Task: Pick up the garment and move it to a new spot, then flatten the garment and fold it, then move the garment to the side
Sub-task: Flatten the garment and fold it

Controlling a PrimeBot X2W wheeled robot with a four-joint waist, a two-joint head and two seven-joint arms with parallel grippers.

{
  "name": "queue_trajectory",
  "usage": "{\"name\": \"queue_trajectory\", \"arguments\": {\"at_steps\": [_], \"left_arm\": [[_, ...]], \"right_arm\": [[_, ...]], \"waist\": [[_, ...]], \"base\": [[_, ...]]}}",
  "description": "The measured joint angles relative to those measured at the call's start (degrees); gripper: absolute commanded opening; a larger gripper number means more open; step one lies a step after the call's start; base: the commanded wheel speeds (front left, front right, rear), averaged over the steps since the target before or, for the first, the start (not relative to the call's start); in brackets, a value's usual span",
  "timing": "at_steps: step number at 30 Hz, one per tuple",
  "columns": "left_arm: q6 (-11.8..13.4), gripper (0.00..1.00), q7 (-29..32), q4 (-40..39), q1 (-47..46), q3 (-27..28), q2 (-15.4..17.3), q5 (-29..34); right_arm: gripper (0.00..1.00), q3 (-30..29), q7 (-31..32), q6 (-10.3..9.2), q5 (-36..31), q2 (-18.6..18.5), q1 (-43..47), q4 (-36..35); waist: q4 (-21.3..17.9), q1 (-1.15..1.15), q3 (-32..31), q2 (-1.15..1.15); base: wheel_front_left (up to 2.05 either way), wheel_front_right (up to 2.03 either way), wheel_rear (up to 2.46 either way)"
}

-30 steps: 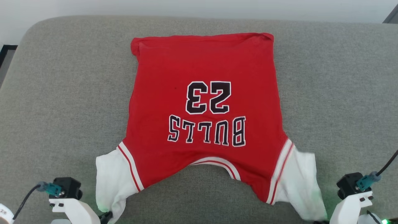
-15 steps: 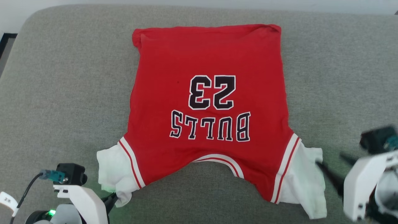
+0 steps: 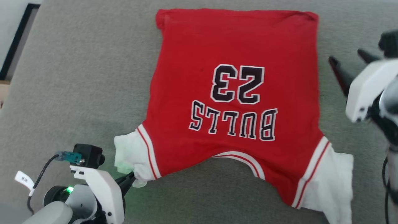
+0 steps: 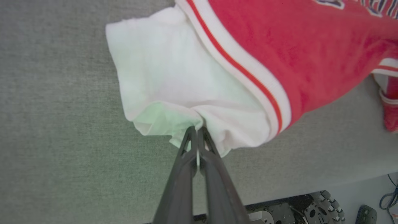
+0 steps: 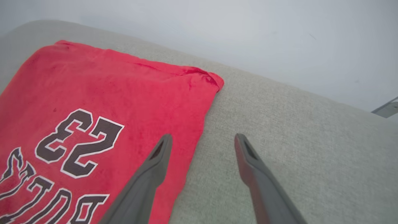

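The garment (image 3: 236, 93), a red jersey with white sleeves, black lettering and the number 23, lies spread on the grey cushion, collar toward me and hem at the far side. My left gripper (image 3: 132, 179) is shut on the edge of its white left sleeve (image 4: 161, 77), and the left wrist view shows the gripper (image 4: 196, 130) pinching bunched cloth. My right gripper (image 3: 346, 57) hovers open beside the garment's right edge, holding nothing. In the right wrist view the gripper (image 5: 202, 138) straddles that red edge (image 5: 93, 93), one finger over cloth and one over cushion.
The grey cushion (image 3: 62, 77) extends well beyond the garment on the left and right. Its rounded far edge meets a pale wall (image 5: 248, 37). A dark frame (image 3: 17, 43) shows past the left edge. Robot base hardware (image 4: 311, 208) lies below the near edge.
My right gripper opened, let go of the white right sleeve and moved up along the garment's right side. The left gripper kept its pinch. The head camera shifted, so the whole picture moved.
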Motion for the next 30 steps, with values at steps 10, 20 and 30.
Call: {"name": "queue_trajectory", "arguments": {"at_steps": [10,20,30], "left_arm": [[-3.5,0.00,0.5,3.2,-3.6,-1.5,-3.8,0.5],[-7.6,0.00,0.9,7.5,-7.5,-3.0,-8.2,1.5],[-9.3,0.00,0.2,10.4,-8.5,-3.0,-9.8,1.4]], "right_arm": [[1.00,1.2,-0.3,0.01,-1.1,-3.9,-17.4,23.3],[1.00,0.5,10.5,-0.01,-2.7,-4.9,-30.4,43.4],[0.00,3.0,15.5,0.02,-5.5,-4.1,-34.7,49.1]], "waist": [[5.8,0.00,3.8,0.00],[11.3,0.00,7.5,0.00],[11.8,0.00,8.5,0.00]], "base": [[0.00,0.00,0.00],[0.00,0.00,0.00],[0.00,0.00,0.00]]}}
